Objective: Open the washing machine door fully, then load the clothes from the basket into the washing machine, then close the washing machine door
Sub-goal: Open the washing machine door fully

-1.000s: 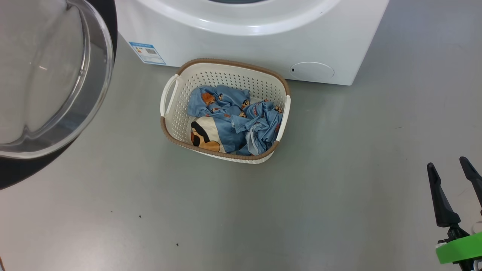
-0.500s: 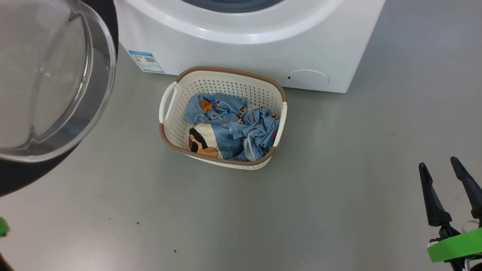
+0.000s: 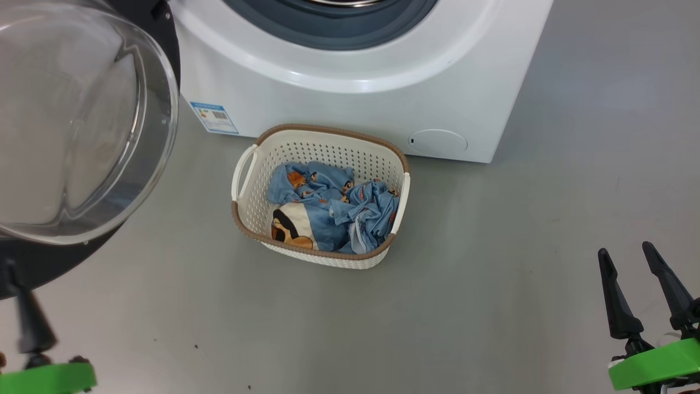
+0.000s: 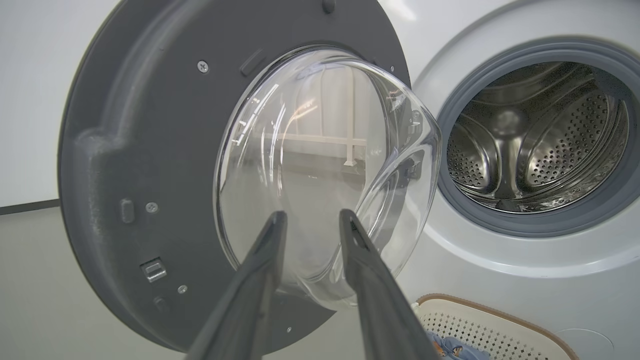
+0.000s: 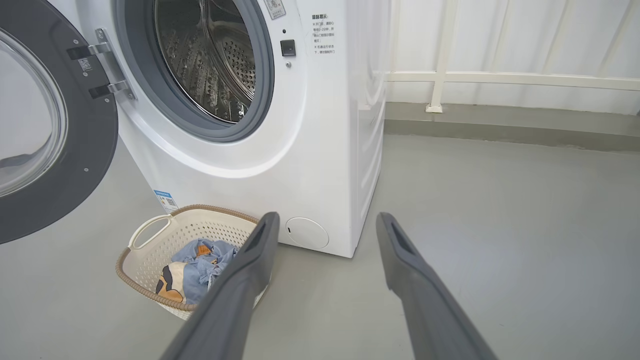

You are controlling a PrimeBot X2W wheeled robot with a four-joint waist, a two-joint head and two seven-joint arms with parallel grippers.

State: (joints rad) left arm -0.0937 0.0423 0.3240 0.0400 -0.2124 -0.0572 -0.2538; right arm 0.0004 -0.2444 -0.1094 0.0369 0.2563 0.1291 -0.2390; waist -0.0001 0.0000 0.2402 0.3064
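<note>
1. Looking at a big white front-loading washing machine [image 3: 350, 104] on a grey floor [image 3: 492, 284], perforated steel drum [image 4: 535, 145] in plain sight inside the grey rubber seal.
2. Swung wide open on its hinges, over on the left of the head view: the large round door [image 4: 150, 150] with a dark rim and a bulging clear glass bowl.
3. Parked on the floor just in front of the machine: a small cream-white perforated plastic basket [image 3: 333, 129] with a brown woven-look rim and white side handles. Touching the machine or not, can't tell.
4. Bundled up inside the basket: light blue clothes [image 3: 328, 213] with orange, black and cream cartoon figures.
5. Left hand [image 4: 312, 216]: long dark fingers a little apart, gripping nothing, aimed at the door's glass bowl. Contact hard to judge.
6. Right hand [image 5: 327, 217]: fingers spread wide, empty, low on the right of the head view, well apart from the basket.
</note>
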